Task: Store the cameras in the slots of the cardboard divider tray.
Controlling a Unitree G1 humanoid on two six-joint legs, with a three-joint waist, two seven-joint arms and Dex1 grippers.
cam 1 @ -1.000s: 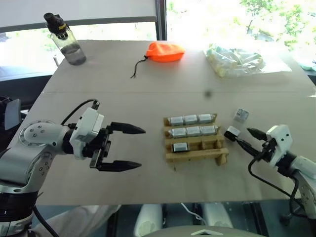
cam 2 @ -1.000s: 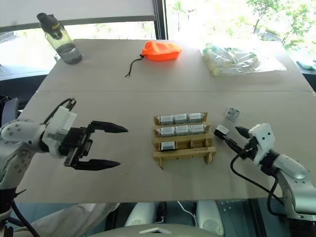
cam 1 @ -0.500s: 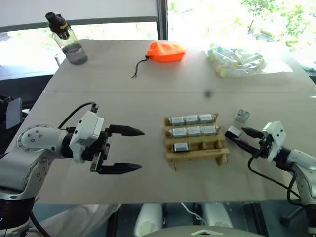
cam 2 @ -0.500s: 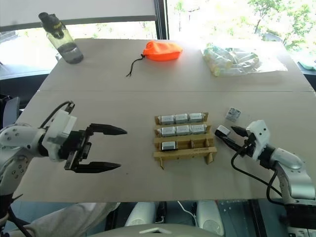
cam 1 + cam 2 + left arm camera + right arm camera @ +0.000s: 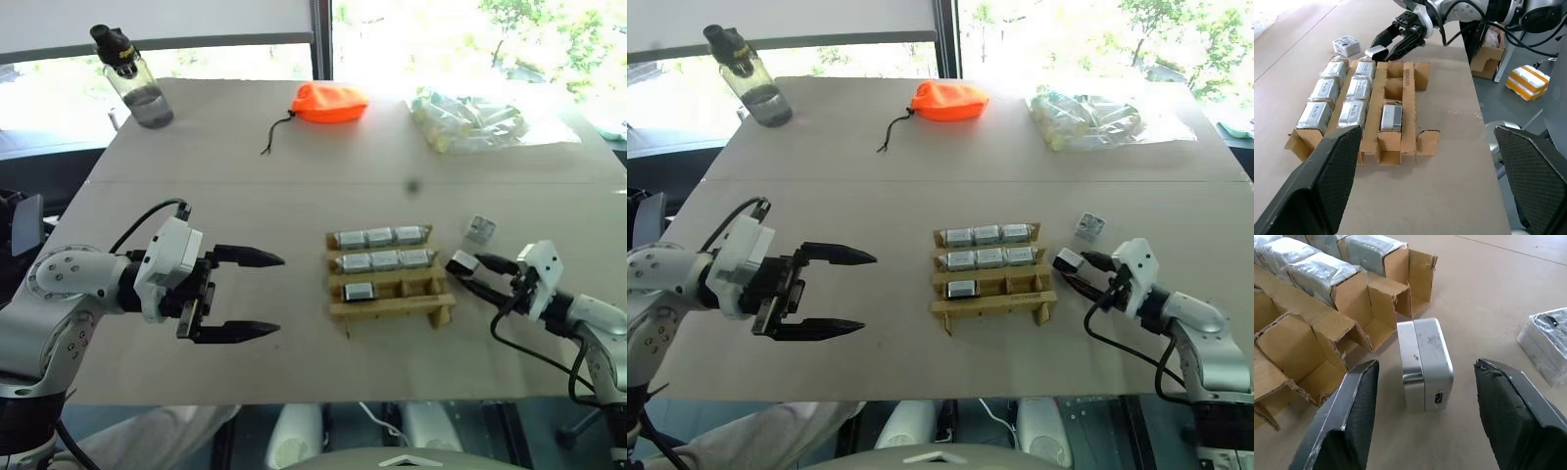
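The cardboard divider tray (image 5: 431,292) sits mid-table. Its two far rows each hold three wrapped cameras (image 5: 383,259), and one more (image 5: 359,291) is in the near row's left slot. A bare silver camera (image 5: 1425,364) stands on the table just right of the tray. My right gripper (image 5: 466,271) is open around it, one finger (image 5: 1347,421) on each side, not touching it. Another wrapped camera (image 5: 479,228) lies farther back on the right. My left gripper (image 5: 281,294) hovers open and empty, left of the tray.
At the far side of the table are an orange pouch (image 5: 328,102), a clear bag of pale tubes (image 5: 465,119) and a water bottle (image 5: 132,78). The table's near edge runs close to the tray.
My right gripper has swung a little toward the tray, and its fingers lie flatter around the bare camera. The left arm and the tray have stayed put.
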